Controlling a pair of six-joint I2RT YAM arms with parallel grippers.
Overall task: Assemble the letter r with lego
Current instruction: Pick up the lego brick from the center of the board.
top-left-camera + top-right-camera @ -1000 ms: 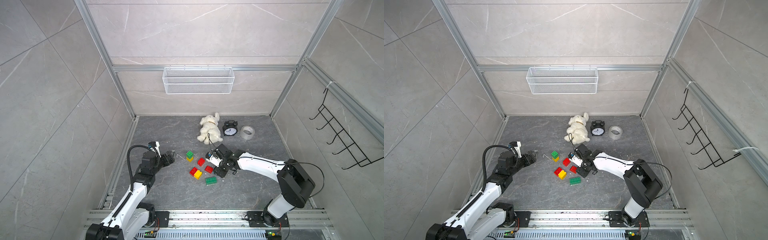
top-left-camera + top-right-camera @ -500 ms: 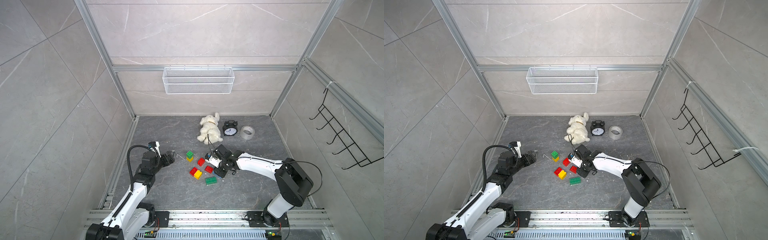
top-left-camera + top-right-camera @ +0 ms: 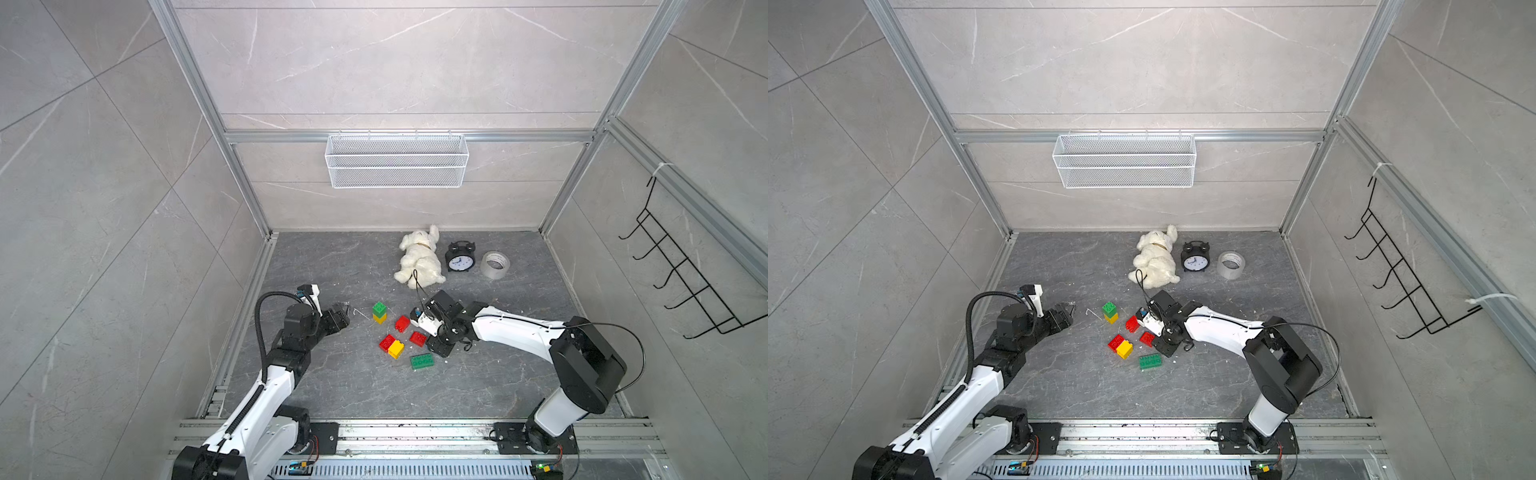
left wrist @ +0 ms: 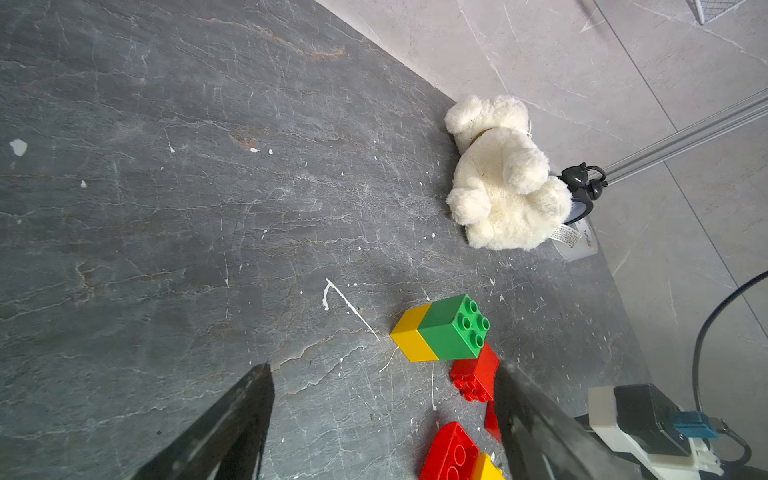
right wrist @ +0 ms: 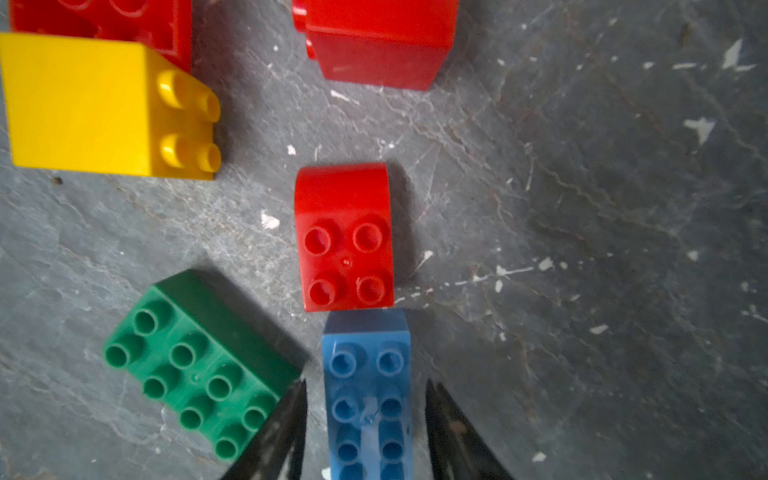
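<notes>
Lego lies loose mid-floor. A green brick on a yellow one (image 3: 379,312) stands at the left of the group. To its right are two red bricks (image 3: 402,323) (image 3: 417,338), a red and yellow pair (image 3: 390,345) and a long green brick (image 3: 422,361). My right gripper (image 5: 365,382) is open and straddles a long blue brick (image 5: 368,415), with a gap on each side. The blue brick's end meets a red curved brick (image 5: 345,237). In both top views the arm hides the blue brick. My left gripper (image 4: 384,368) is open and empty, left of the green-yellow stack (image 4: 444,330).
A white plush toy (image 3: 419,259), a black alarm clock (image 3: 459,259) and a tape roll (image 3: 495,264) sit at the back of the floor. A wire basket (image 3: 397,160) hangs on the back wall and a black hook rack (image 3: 681,282) on the right wall.
The right wrist has barely shifted over the bricks. The left arm has not moved, and no brick has visibly moved.
</notes>
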